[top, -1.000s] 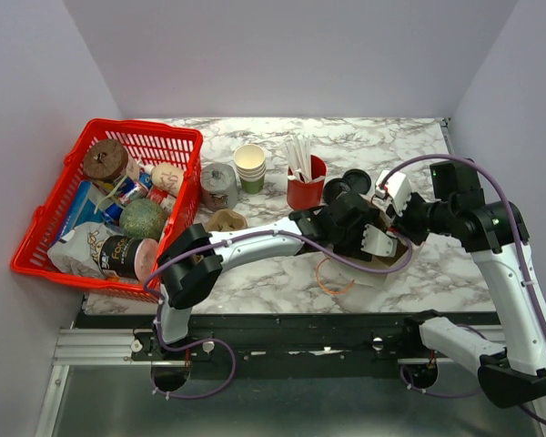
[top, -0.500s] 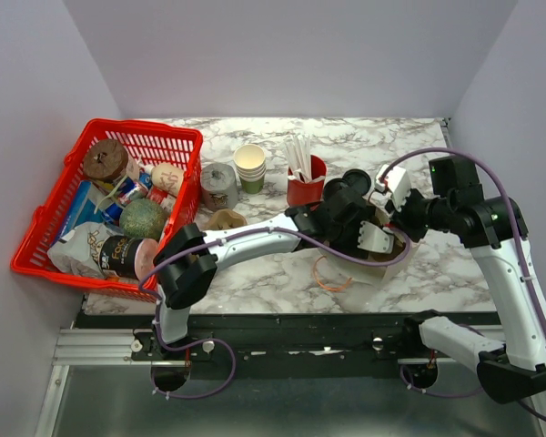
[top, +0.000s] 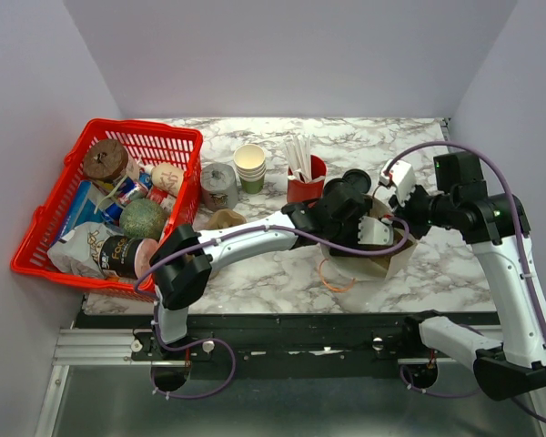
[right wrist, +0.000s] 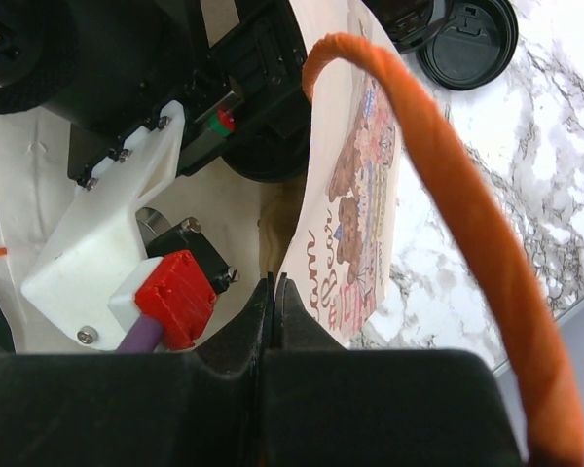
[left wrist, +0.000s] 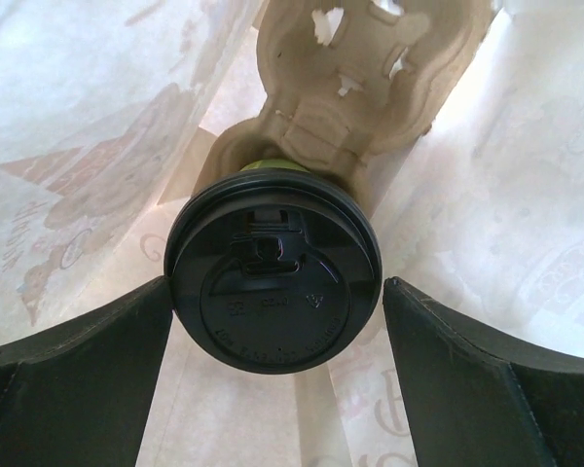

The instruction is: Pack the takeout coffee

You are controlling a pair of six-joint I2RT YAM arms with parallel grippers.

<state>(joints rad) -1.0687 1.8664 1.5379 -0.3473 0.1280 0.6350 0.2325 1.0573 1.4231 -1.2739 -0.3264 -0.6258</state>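
Top external view: a red plastic mesh basket (top: 36,246) full of groceries lies well left of the white printed paper bag (top: 382,264). Stacked lidless paper cups (top: 250,167) and a red cup of white straws (top: 305,187) stand behind and left of the bag. Loose black lids (top: 355,177) lie just behind it.

Left wrist view: the left gripper (left wrist: 276,284) is inside the bag. Its fingers are spread and flank the olive-green paper coffee cup with round black plastic lid (left wrist: 273,311). The left finger meets the lid edge; the right finger stands just clear. The cup stands upright in the bag against a moulded pulp cup carrier (left wrist: 355,78).

Right wrist view: the right gripper (right wrist: 273,292) has its fingers pressed together, pinching the bag's rim. An orange cord handle (right wrist: 448,175) arches just right of the pinch.
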